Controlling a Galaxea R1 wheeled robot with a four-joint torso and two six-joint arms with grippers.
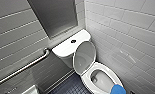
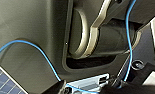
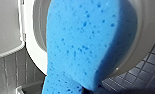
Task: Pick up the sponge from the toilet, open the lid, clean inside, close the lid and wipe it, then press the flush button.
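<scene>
Head view, toilet (image 1: 65, 50): white, set in a tiled corner, with a grab bar (image 1: 25, 67) on the wall beside it.
Head view, lid (image 1: 84, 56): raised, leaning back near the tank; the bowl is open.
Head view, flush button (image 1: 73, 41): dark dot in the middle of the tank top, well apart from the sponge.
Head view, sponge (image 1: 118, 89): bright blue, at the bowl's front rim.
Left wrist view: the robot's own dark body and a blue cable (image 2: 43, 53); the left claw is open.
Right wrist view, sponge: very close and large, with the bowl rim (image 3: 148, 37) behind it and dark floor tiles (image 3: 148, 67) beyond.
Right claw: judged to be gripping the sponge, which juts out in front of the camera.
Risk: a loosened grip would drop the sponge into the bowl, and an arm brushing the lid could tip it forward.
Cause: the sponge hides most of the bowl from the right wrist camera.
Difference: the head view gives the lid and button; the right wrist view gives the sponge's pores.
</scene>
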